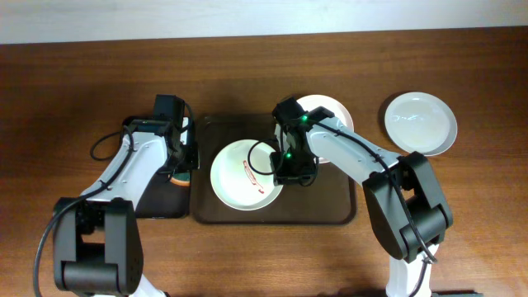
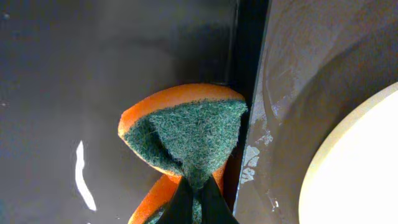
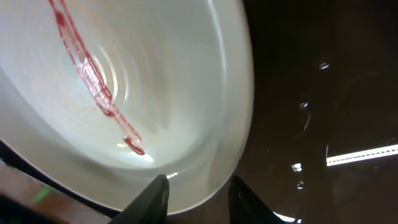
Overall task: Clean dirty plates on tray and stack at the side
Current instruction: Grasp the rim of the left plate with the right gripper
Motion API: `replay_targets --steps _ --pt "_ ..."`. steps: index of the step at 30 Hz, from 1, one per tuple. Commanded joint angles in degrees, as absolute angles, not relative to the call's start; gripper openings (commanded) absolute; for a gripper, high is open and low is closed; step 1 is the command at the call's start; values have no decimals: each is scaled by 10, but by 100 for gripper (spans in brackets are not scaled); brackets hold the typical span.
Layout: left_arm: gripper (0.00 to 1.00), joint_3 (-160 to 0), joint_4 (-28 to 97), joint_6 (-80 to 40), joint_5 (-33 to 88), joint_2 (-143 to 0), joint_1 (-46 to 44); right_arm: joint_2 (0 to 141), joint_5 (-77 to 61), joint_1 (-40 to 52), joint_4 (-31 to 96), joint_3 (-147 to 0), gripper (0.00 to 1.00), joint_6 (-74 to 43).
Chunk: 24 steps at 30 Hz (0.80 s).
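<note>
A white plate (image 1: pixel 239 177) with a red smear (image 3: pixel 93 74) lies at the left of the dark brown tray (image 1: pixel 330 210). My right gripper (image 1: pixel 290 172) is open, its fingers (image 3: pixel 199 202) on either side of this plate's right rim (image 3: pixel 236 112). A second white plate (image 1: pixel 330 111) sits at the tray's back right, partly under the right arm. A third, pale bluish plate (image 1: pixel 419 122) with no smear lies on the table to the right. My left gripper (image 1: pixel 183 165) is shut (image 2: pixel 198 202) on an orange-and-green sponge (image 2: pixel 186 130) over the small black tray (image 2: pixel 93 74).
The small black tray (image 1: pixel 161 206) lies against the brown tray's left side (image 2: pixel 292 93). The smeared plate's edge shows in the left wrist view (image 2: pixel 360 168). Bare wooden table (image 1: pixel 66 99) surrounds the trays. A cable (image 1: pixel 107 144) loops by the left arm.
</note>
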<state>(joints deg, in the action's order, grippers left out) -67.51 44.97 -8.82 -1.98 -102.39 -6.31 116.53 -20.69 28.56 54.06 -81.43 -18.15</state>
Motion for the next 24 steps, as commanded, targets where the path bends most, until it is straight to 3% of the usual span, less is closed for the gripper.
replay_targets --steps 1,6,11,24 --pt "0 -691 449 -95 -11 -1007 -63 1141 -224 289 579 -827 33 -157" --pt "0 -691 448 -95 -11 -1007 -63 1138 -97 289 624 -902 33 -91" --pt "0 -691 450 -96 -11 -1007 -63 1139 -79 289 550 -954 42 150" --pt "0 -691 453 -95 -11 -1007 -63 1208 -126 293 463 -923 43 163"
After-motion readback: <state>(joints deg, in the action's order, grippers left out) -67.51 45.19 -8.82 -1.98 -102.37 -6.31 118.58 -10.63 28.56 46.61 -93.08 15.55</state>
